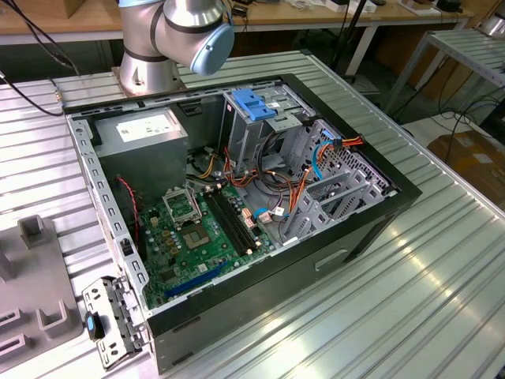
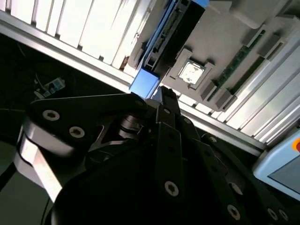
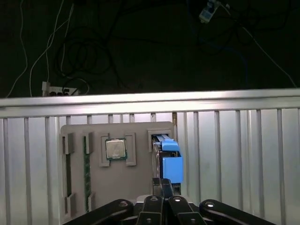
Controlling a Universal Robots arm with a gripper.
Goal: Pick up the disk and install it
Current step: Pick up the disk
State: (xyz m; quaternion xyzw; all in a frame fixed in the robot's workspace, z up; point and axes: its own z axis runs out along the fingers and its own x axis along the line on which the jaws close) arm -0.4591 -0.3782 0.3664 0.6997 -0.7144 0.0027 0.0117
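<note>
The disk [image 3: 169, 164] stands on its edge in a slot of a grey parts tray [image 3: 117, 187], with its blue plastic rail facing the camera. In the second wrist view the disk [image 2: 161, 37] shows as a dark slab with a blue rail, and its blue end lies right at my fingertips. My gripper [image 3: 163, 183] hovers just over the disk's near end. Its fingers are shut together with nothing seen between them, which also shows on the gripper [image 2: 161, 91] in the second wrist view.
The tray also holds a processor chip [image 3: 116, 150] and a memory stick [image 3: 86, 164]. In the exterior view an open computer case [image 1: 237, 197] lies on the ribbed metal table. It has a blue-topped metal cage [image 1: 254, 106] and a power-supply box [image 1: 142, 130]. The arm's base [image 1: 173, 39] stands behind it.
</note>
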